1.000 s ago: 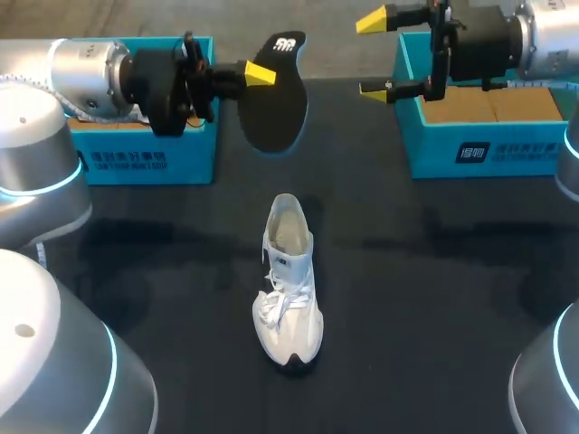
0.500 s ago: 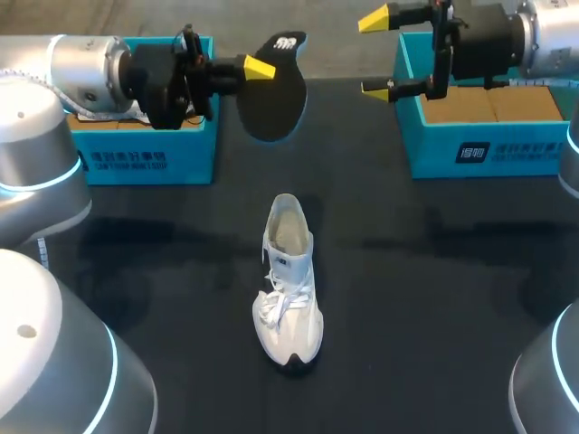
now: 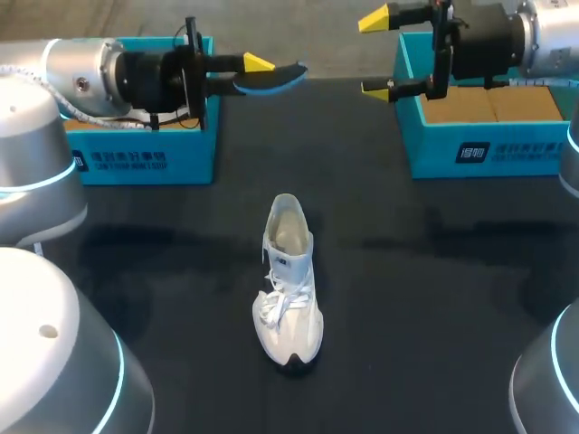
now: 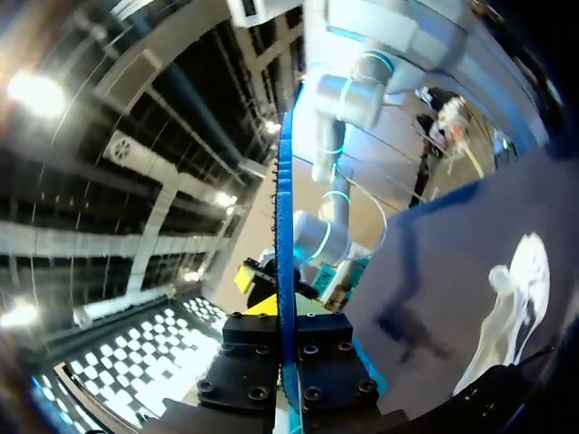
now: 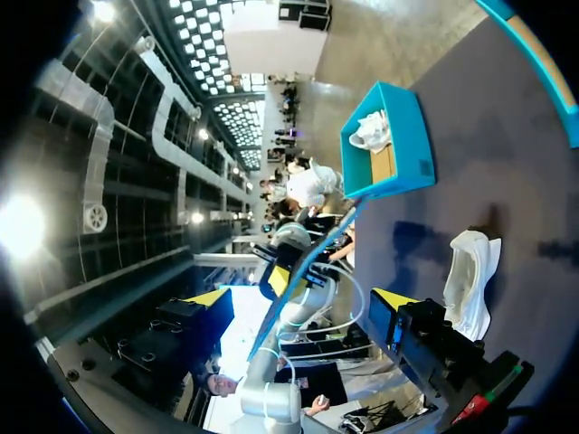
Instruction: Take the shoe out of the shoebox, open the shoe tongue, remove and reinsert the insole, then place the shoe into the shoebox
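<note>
Left gripper [image 3: 251,72]: clamped on flat black foam insole [image 3: 276,78], blue-edged; right gripper [image 3: 375,54]: fingers apart, empty; risk: side-held insole sags, missing white laced sneaker [image 3: 289,280] below.

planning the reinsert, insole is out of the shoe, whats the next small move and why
Probably bring the insole, held tilted in the left jaws, down over the shoe: it hangs by the left box, and the shoe's opening faces up, free.

A robot lab, it seems: a grey left arm [image 3: 81,68] and right arm [image 3: 547,32] with glowing blue rings hang over a black tabletop [image 3: 434,298] bearing a white shoe [image 3: 288,289], a teal box [image 3: 145,158] and a second box [image 3: 488,149].
</note>
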You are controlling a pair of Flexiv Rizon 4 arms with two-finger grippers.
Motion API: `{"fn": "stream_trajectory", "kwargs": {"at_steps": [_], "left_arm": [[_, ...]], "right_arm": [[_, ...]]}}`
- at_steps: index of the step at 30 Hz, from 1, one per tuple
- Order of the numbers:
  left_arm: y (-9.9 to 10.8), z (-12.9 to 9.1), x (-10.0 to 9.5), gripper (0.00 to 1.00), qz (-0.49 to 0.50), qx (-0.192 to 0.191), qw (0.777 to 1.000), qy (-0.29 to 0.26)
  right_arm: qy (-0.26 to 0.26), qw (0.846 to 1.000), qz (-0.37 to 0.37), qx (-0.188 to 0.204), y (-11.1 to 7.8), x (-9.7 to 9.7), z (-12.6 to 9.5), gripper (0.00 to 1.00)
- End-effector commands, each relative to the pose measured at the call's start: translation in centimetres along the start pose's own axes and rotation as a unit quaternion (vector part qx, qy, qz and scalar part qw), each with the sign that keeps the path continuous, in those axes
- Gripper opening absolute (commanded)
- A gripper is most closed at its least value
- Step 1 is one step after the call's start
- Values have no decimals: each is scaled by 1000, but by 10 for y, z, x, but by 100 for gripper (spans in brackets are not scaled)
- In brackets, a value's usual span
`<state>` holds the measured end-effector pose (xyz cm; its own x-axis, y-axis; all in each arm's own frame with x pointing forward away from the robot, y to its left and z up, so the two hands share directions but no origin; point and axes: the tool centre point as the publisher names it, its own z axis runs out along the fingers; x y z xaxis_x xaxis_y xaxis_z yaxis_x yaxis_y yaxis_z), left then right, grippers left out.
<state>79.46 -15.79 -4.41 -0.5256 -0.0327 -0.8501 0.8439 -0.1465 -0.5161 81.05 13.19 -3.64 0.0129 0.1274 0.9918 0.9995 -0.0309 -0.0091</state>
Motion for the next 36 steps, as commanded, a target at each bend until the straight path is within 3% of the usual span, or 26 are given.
{"fn": "stream_trajectory", "kwargs": {"at_steps": [1, 2, 21, 23, 24, 25, 26, 28, 29, 30, 31, 33, 34, 35, 36], "left_arm": [[-9, 0, 2, 0, -419, 28, 908, 0], [-9, 0, 1, 0, -451, 31, 892, -12], [-9, 0, 1, 0, -451, 31, 892, -12], [-10, -1, -1, 0, -486, 40, 873, -14], [-10, -1, -1, 0, -523, 35, 852, -18], [-10, -1, -1, 0, -523, 37, 851, -15], [-10, -1, -1, 0, -563, 38, 826, -14], [-11, -2, 0, 0, -585, 33, 810, -14], [-10, -1, 2, 0, -622, 29, 782, -5], [-10, -1, 2, 0, -633, 27, 774, -7], [-10, -1, 4, 0, -675, 21, 738, 4], [-9, 0, 5, 0, -687, 21, 726, -6], [-8, 1, 4, 0, -720, 21, 693, 6], [-8, 0, 5, 0, -738, 9, 675, 7], [-8, -1, 7, 0, -772, 1, 635, 24]], "right_arm": [[-1, 1000, 0, 0, 1, 0, 2, 100], [-1, 1000, 0, 0, 1, 0, 2, 100], [-1, 1000, 0, 0, 1, 0, 2, 100], [-1, 1000, 0, 0, 1, 0, 2, 100], [-1, 1000, 0, 0, 1, 0, 2, 100], [-1, 1000, 0, 0, 1, 0, 2, 100], [-1, 1000, 0, 0, 1, 0, 2, 100], [-1, 1000, 0, 0, 1, 0, 2, 100], [-1, 1000, 0, 0, 1, 0, 2, 100], [-1, 1000, 0, 0, 1, 0, 2, 100], [-1, 1000, 0, 0, 1, 0, 2, 100], [-1, 1000, 0, 0, 1, 0, 2, 100], [-1, 1000, 0, 0, 1, 0, 2, 100], [-1, 1000, 0, 0, 1, 0, 2, 100], [-1, 1000, 0, 0, 1, 0, 2, 100]]}}
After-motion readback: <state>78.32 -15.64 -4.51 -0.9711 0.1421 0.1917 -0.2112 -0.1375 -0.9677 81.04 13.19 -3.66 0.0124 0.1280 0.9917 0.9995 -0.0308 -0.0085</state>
